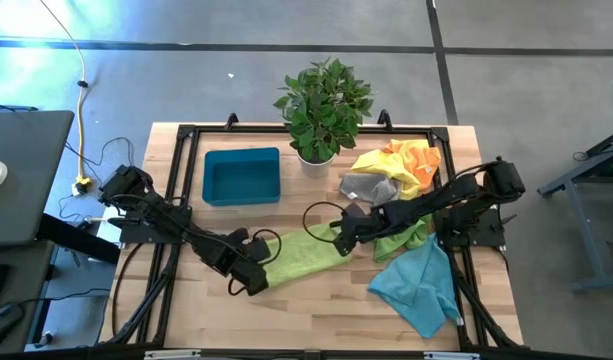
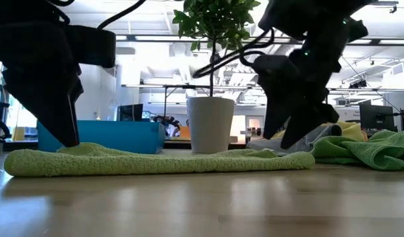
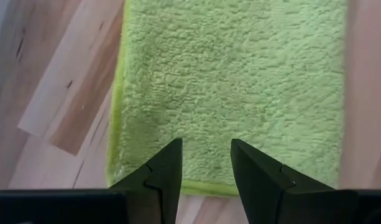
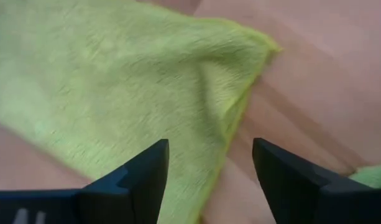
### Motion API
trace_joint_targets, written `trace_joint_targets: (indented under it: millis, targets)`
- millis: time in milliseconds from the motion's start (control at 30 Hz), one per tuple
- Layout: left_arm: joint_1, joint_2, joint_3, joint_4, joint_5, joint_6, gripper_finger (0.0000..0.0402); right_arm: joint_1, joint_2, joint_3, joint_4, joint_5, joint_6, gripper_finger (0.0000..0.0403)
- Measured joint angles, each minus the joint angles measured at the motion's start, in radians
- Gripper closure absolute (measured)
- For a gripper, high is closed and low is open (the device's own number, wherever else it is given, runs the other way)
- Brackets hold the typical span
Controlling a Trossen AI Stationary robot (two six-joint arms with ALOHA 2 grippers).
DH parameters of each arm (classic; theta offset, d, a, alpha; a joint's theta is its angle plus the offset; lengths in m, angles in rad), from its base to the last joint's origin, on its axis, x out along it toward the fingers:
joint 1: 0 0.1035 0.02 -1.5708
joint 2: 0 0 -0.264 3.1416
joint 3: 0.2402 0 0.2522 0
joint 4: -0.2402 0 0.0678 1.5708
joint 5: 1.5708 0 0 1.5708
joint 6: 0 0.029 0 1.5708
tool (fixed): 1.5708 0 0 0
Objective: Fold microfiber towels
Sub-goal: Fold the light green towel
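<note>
The lime green towel (image 1: 301, 252) is lying stretched flat on the desk (image 1: 316, 305), seemingly mid-fold. The left gripper (image 3: 206, 168) is hovering part-open over one end; the right gripper (image 4: 209, 168) is released above the other. The pile (image 1: 396, 170) and teal towel (image 1: 421, 285) are waiting unfolded.

Left arm reaches in low, its tool (image 1: 254, 283) pointing down, fingers parted narrowly. Right arm stretches across toward the middle, its tool (image 1: 343, 240) angled down with fingers spread wide, gripping nothing.
</note>
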Motion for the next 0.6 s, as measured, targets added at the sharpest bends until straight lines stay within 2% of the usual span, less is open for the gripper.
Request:
trace_joint_targets:
  millis: [167,400,600]
  targets:
    - [0.000,0.011,-0.030,0.028,0.002,-0.023,0.0275,0.003,0.000,-0.056,0.041,0.024,0.032,0.0189]
    - [0.000,0.036,-0.050,0.076,0.041,-0.047,0.0275,0.016,0.006,-0.147,0.299,-0.003,0.080,0.0209]
    - [0.007,0.037,-0.050,0.094,0.042,-0.047,0.0275,0.039,0.071,-0.124,0.312,0.022,0.073,0.0215]
